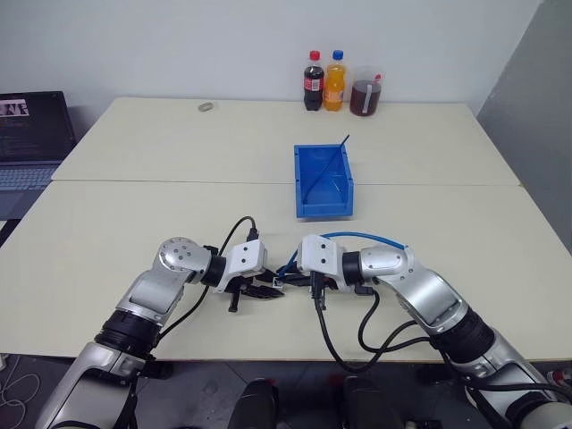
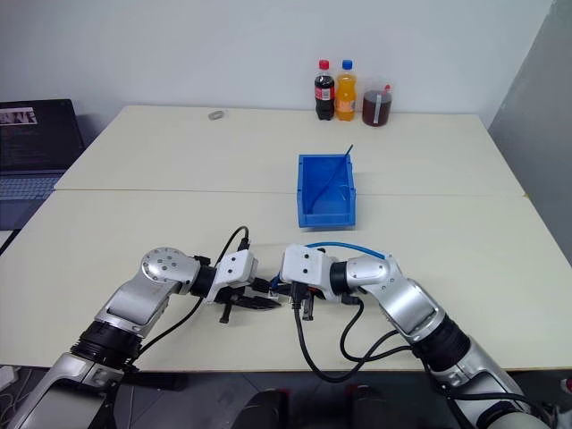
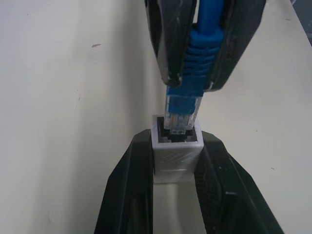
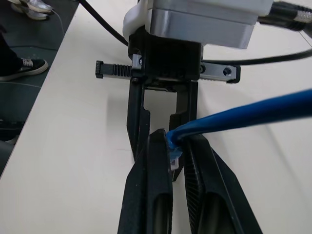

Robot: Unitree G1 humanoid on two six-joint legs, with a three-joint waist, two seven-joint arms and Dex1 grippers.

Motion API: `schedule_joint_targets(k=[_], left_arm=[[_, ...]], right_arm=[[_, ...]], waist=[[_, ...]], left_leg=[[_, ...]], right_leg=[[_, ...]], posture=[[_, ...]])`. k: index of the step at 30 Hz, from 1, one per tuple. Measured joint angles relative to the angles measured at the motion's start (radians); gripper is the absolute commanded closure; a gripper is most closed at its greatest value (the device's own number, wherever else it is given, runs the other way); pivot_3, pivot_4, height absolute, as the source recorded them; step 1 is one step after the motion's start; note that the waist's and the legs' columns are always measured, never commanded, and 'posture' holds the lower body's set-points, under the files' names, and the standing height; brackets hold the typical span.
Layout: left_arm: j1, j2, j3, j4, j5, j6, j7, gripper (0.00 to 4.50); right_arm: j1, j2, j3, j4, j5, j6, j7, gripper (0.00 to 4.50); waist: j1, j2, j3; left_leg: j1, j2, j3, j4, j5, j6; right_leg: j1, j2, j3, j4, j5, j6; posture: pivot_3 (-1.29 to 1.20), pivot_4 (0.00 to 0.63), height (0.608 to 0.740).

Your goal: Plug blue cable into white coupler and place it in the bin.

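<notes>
My left gripper (image 3: pixel 176 146) is shut on the small white coupler (image 3: pixel 176 163), whose dark socket faces my right gripper (image 3: pixel 192 80). The right gripper is shut on the blue cable (image 3: pixel 200 53) at its ribbed boot. The cable's clear plug (image 3: pixel 181 114) has its tip just inside the socket. Both grippers meet a little above the near table (image 1: pixel 279 284). From there the cable arcs back over my right wrist (image 1: pixel 366 237). The blue bin (image 1: pixel 323 210) stands farther back on the table, slightly to the right of the grippers.
A thin dark strand (image 1: pixel 335 152) leans in the bin. Two bottles (image 1: pixel 323 80) and a jar of dark drink (image 1: pixel 365 94) stand at the far edge. A small ring (image 1: pixel 206 106) lies at the far left. A laptop (image 1: pixel 31 134) sits beyond the left edge.
</notes>
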Motion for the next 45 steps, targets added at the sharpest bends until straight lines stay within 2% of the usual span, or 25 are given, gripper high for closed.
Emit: schedule_joint_targets(k=[15, 24, 29, 32, 45], left_arm=[[0.013, -0.009, 0.009, -0.004, 0.011, 0.000, 0.009, 3.69], [0.024, -0.010, 0.011, -0.005, 0.016, 0.001, 0.017, 3.69], [0.035, -0.009, 0.011, -0.005, 0.024, 0.007, 0.021, 3.70], [0.039, -0.009, 0.011, -0.005, 0.033, 0.019, 0.025, 3.70], [0.055, -0.009, 0.017, -0.005, 0.048, 0.024, 0.028, 3.70]], right_arm=[[-0.041, 0.010, 0.010, 0.024, -0.024, 0.048, 0.053, 4.44], [-0.148, 0.017, 0.077, 0.067, -0.073, 0.109, 0.124, 4.45], [-0.153, 0.049, 0.084, 0.098, -0.085, 0.114, 0.125, 4.45], [-0.158, 0.075, 0.084, 0.130, -0.087, 0.120, 0.125, 4.45], [-0.135, 0.106, 0.084, 0.179, -0.114, 0.098, 0.126, 4.45]], waist=[[0.000, 0.004, -0.004], [-0.002, 0.009, -0.013], [-0.005, 0.009, -0.023], [-0.007, 0.008, -0.027], [-0.010, 0.013, -0.043]], left_leg=[[0.001, 0.000, 0.000, 0.000, 0.000, 0.000], [0.002, 0.000, 0.000, 0.000, 0.000, 0.000], [0.009, 0.000, 0.000, -0.002, 0.000, 0.000], [0.018, 0.001, 0.001, -0.005, 0.000, 0.000], [0.020, 0.001, 0.001, -0.010, 0.000, 0.000]], right_leg=[[0.001, 0.000, 0.000, 0.000, 0.000, 0.000], [0.002, 0.000, 0.000, 0.000, 0.000, 0.000], [0.007, 0.000, 0.000, 0.000, -0.001, -0.001], [0.013, 0.001, 0.001, -0.001, -0.004, -0.002], [0.013, 0.001, 0.001, -0.001, -0.005, -0.002]], posture=[[0.00, 0.150, 0.740], [0.00, 0.150, 0.740], [0.00, 0.150, 0.740], [0.00, 0.150, 0.740], [0.00, 0.150, 0.740]])
